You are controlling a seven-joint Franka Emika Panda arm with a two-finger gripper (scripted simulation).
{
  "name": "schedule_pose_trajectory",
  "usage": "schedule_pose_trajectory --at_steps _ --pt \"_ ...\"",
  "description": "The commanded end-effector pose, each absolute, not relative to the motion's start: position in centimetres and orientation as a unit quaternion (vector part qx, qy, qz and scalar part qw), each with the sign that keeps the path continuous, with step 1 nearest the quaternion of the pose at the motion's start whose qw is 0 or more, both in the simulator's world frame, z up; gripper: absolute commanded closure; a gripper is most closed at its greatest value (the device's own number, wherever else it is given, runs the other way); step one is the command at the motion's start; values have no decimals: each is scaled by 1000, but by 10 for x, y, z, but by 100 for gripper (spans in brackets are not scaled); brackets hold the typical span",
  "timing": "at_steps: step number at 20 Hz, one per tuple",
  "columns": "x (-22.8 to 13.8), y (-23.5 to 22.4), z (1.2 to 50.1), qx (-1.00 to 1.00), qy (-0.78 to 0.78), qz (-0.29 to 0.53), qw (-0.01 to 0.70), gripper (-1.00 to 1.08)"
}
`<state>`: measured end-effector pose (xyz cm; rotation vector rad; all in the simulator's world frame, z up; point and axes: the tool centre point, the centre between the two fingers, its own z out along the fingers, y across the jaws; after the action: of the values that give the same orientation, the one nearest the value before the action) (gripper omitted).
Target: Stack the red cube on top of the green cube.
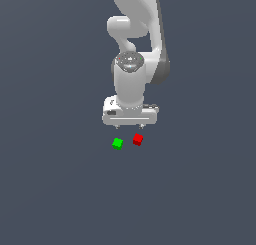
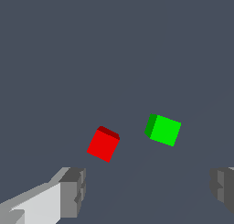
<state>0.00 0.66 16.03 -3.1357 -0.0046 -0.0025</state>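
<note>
Pre-grasp hover: gripper (image 1: 129,125) wide open, nothing held.
I see the red cube (image 1: 138,139) and green cube (image 1: 117,144) just below frame centre in the exterior view, near each other, not touching. Wrist view adds tilt: both cubes sit skewed to my fingers (image 2: 73,191), so I judge yaw alignment is needed first.
</note>
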Motion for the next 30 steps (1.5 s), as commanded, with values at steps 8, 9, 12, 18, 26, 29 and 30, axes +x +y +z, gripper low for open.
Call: schedule_pose_trajectory --at_steps 8,9,12,18,26,29,30 --pt "-8 19 132 -998 69 0 2 -92" --pt "-9 21 128 -997 79 0 2 -92" --pt "-12 28 113 -993 114 0 1 -92" --pt "-16 40 90 -985 171 0 0 -92" --pt "-17 49 72 -977 215 0 0 -92" --pt "-17 50 69 -975 221 0 0 -92" --pt "-17 51 68 -975 222 0 0 -92"
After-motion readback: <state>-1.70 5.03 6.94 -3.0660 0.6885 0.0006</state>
